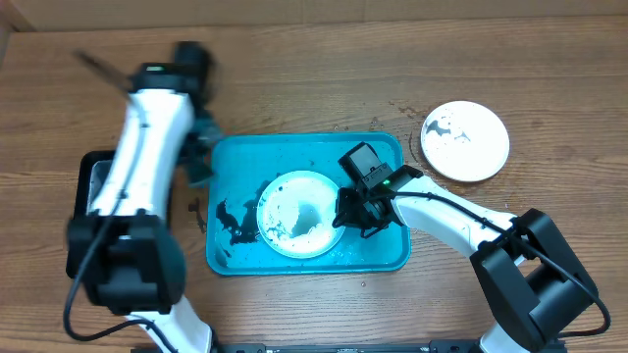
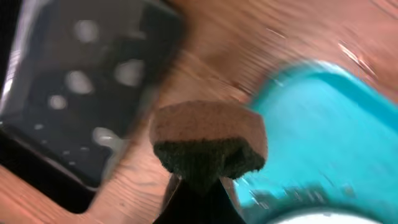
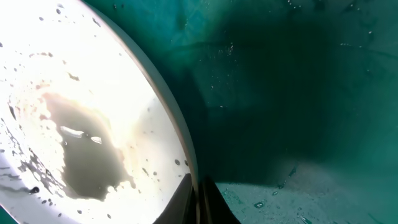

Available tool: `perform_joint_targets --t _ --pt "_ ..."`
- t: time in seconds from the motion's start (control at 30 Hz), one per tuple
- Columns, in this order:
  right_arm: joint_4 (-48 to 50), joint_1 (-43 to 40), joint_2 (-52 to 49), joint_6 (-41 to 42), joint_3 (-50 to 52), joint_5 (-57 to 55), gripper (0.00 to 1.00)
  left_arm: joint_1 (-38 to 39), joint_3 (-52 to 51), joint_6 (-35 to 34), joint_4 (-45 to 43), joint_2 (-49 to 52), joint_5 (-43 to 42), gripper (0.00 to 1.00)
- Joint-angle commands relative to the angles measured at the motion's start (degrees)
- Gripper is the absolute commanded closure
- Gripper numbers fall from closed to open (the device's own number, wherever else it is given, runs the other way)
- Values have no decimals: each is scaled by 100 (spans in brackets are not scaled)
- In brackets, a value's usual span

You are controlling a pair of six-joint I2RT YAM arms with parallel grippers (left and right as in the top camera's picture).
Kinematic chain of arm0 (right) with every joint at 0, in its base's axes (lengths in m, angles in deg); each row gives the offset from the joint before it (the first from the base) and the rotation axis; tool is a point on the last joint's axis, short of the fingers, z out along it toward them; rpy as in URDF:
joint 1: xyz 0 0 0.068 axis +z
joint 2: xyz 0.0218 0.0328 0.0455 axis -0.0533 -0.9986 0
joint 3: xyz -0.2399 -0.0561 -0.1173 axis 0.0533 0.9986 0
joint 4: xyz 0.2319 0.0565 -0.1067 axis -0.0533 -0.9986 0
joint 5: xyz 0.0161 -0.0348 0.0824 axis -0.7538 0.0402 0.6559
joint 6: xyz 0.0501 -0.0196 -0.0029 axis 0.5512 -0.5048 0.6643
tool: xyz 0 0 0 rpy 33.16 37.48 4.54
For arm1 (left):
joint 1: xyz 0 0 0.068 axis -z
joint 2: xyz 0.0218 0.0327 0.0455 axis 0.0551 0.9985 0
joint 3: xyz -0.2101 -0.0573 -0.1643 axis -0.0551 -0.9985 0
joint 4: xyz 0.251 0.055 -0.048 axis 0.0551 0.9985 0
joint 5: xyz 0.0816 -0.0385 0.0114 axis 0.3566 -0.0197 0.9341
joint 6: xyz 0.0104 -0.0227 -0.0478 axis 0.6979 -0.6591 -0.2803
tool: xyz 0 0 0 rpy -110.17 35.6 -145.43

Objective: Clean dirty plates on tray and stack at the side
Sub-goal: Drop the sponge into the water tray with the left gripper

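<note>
Despite the black smears and grey puddle on its face, scrubbing step for the small round pale-mint-rimmed plate, seemingly over. Lies flat near the middle of the large turquoise rectangular plastic tray, pinched at its 3 o'clock rim by the right gripper, closed on the edge as if to steady it. Clamped in the left gripper: a brown-topped, dark-green-bottomed sponge, blurred, off the tray's 10 o'clock corner, between it and the smaller black rectangular tray beaded with droplets.

Calls next, most likely, for bringing the sponge over to the black tray and letting it go there while keeping the right pinch firm, then for lifting the plate out to the side.

Out at the tray's 2 o'clock, on the bare brown wooden table and only a small gap from the tray: a small round white plate, itself flecked black. More black smearing on the tray floor at the mint plate's 9 o'clock. No third plate in view. Nothing of the room shown beyond the tabletop.
</note>
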Motion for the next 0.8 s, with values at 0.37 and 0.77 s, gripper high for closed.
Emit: perform_joint_targets --t 0.37,0.77 --pt "26 -13 -33 -66 28 -166 96 -2815 -1373 546 -1502 -7 -1145 96" --pt "55 -13 -33 -85 28 -166 96 -2973 -1504 527 -1700 -4 -1322 43"
